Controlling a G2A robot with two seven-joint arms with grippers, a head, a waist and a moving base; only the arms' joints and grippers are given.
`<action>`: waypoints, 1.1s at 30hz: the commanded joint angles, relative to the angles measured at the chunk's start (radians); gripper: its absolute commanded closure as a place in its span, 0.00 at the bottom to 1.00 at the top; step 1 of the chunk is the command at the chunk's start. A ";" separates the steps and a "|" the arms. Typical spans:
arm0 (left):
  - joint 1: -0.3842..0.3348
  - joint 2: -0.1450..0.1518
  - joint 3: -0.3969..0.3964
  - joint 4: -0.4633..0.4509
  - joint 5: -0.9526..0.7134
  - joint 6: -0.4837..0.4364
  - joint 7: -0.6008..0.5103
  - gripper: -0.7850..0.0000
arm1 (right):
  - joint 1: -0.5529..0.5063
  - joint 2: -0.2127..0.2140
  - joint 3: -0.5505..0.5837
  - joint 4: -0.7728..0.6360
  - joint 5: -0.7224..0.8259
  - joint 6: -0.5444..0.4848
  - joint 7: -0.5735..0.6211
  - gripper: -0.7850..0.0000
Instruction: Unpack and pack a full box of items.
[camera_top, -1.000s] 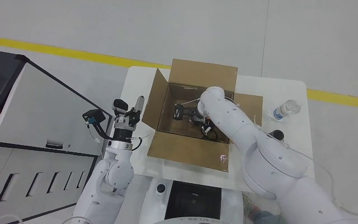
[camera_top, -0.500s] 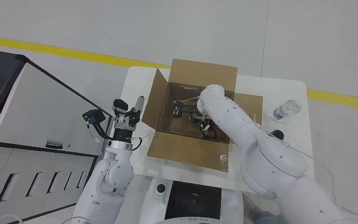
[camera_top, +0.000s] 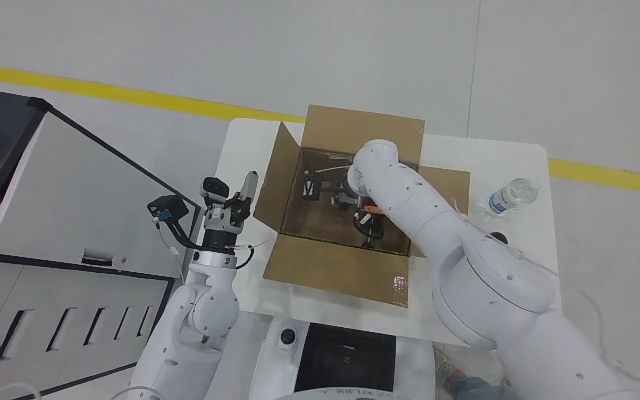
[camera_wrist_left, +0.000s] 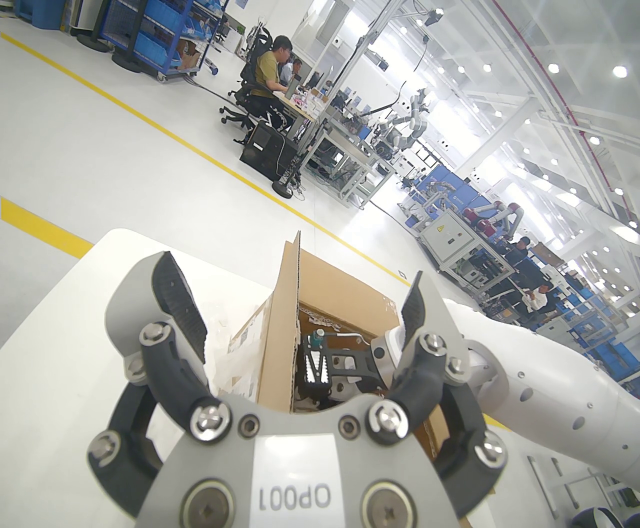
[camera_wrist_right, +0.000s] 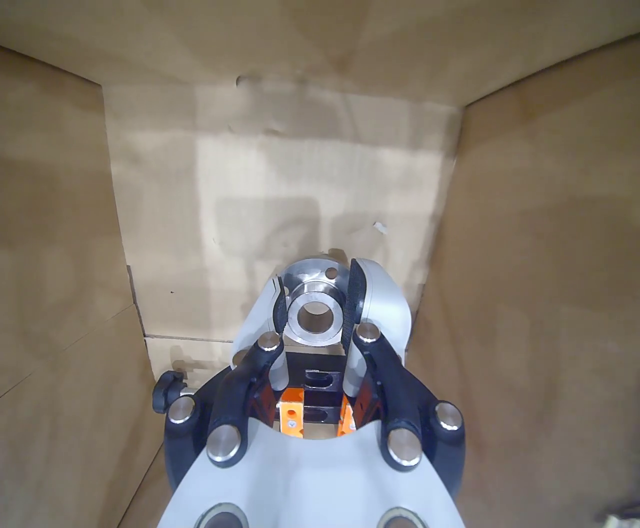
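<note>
An open cardboard box (camera_top: 340, 262) stands in the middle of the white table (camera_top: 245, 150). My right arm reaches down into it. In the right wrist view, my right gripper (camera_wrist_right: 314, 305) is shut on a silver metal flange ring (camera_wrist_right: 312, 316), held above the box floor (camera_wrist_right: 280, 180). In the top view this gripper (camera_top: 314, 185) is near the middle of the box. Several dark parts (camera_top: 370, 228) lie inside the box. My left gripper (camera_wrist_left: 291, 272) is open and holds nothing, just outside the box's left flap (camera_top: 268, 180).
A clear water bottle (camera_top: 510, 194) lies on the table right of the box, with a round black object (camera_top: 493, 241) nearer the front. An orange and black part (camera_wrist_right: 292, 415) and a black knob (camera_wrist_right: 167, 392) lie under the right gripper.
My right gripper, with the metal ring in it, has shifted a little toward the box's far side. The left arm has stayed still.
</note>
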 joint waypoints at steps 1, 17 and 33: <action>0.000 0.000 0.000 0.000 0.000 0.000 0.000 0.00 | 0.007 0.003 0.002 -0.015 -0.003 -0.009 0.005 1.00; 0.000 0.000 0.000 0.000 0.000 0.000 0.000 0.00 | 0.007 0.097 0.065 -0.186 -0.008 -0.069 0.026 1.00; 0.000 0.000 0.000 0.000 0.000 0.000 0.000 0.00 | -0.299 0.321 0.321 -0.894 0.039 -0.010 0.422 1.00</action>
